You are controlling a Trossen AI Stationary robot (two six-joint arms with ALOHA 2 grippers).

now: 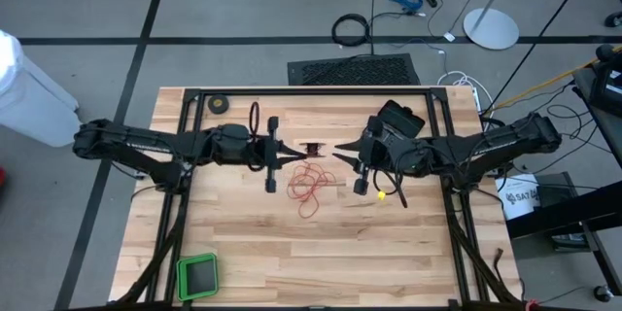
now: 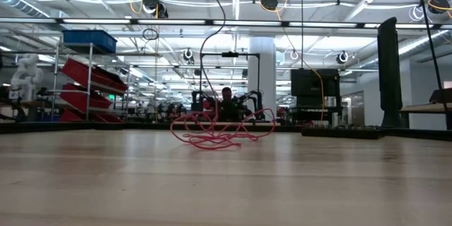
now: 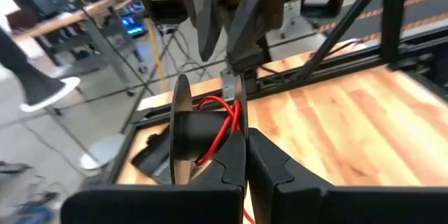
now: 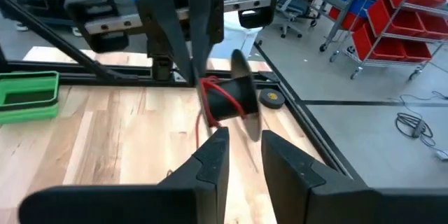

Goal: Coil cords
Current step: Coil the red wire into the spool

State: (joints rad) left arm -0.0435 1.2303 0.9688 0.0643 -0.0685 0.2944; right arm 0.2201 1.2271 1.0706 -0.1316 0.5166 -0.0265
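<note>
Only one piece of lettering can be made out — on the white plastic bucket (image 1: 518, 197) standing on the floor beside the right edge of the wooden table, seen in the high view. Its label shows dark capital letters that look like "SAT", and the rest of the word is cut off by the table frame. Nothing else legible appears in the low view or either wrist view — no readable labels, numbers or signs.

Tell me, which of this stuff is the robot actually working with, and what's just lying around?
In use: the red wire piled on the table, the small black reel held up between both arms, the left gripper, the right gripper.

Lying about: black tape roll, green tray.
</note>
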